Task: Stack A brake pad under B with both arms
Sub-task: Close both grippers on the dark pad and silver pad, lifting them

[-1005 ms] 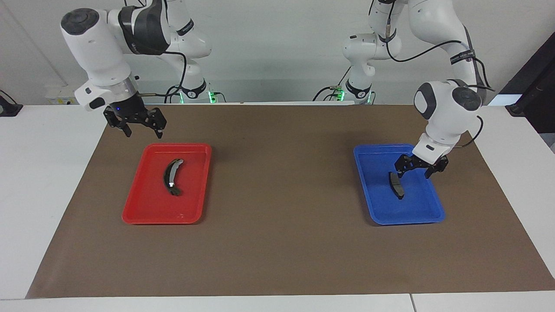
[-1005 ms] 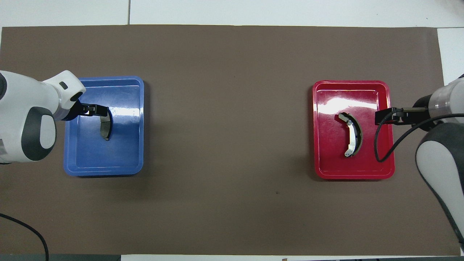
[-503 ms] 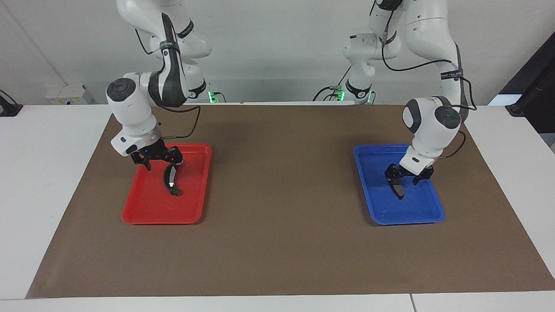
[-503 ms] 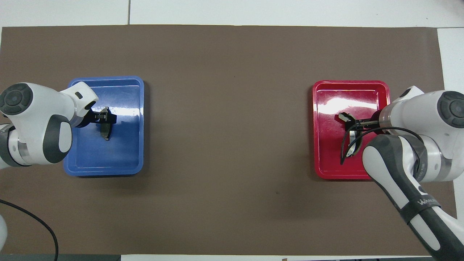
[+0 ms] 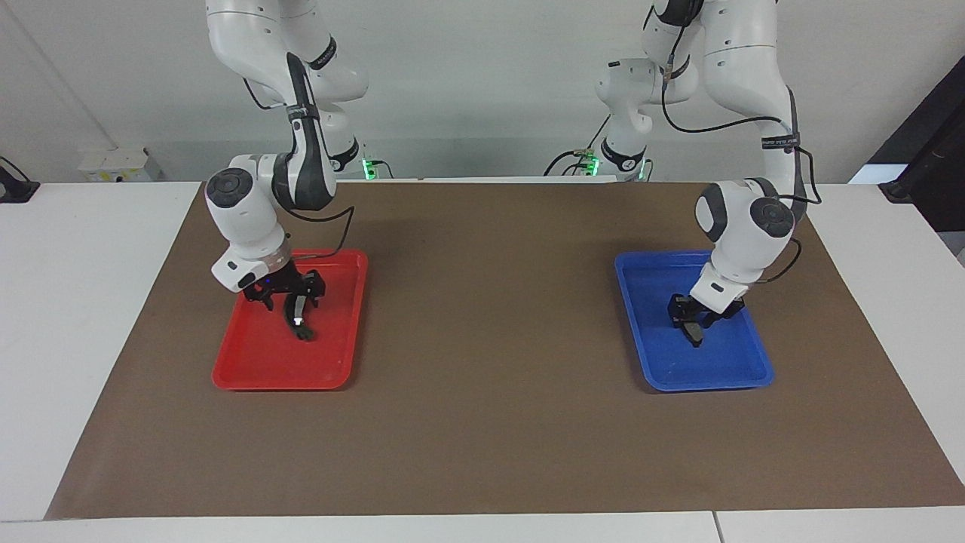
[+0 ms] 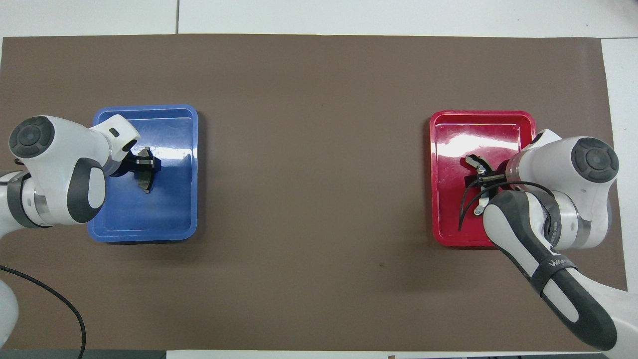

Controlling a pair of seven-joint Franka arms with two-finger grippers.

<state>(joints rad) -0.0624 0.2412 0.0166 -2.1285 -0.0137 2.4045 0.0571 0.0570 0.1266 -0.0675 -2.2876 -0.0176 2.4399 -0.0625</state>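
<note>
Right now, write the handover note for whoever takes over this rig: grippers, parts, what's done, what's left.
Left gripper: down in the blue tray, closing on A brake pad; the pad is not lifted.
Right gripper: open, low in the red tray, straddling B; no grip.
Done: both arms are at their parts.
Left: close on the pad and B, lift both parts, set the pad down, and place B on top of it.
</note>
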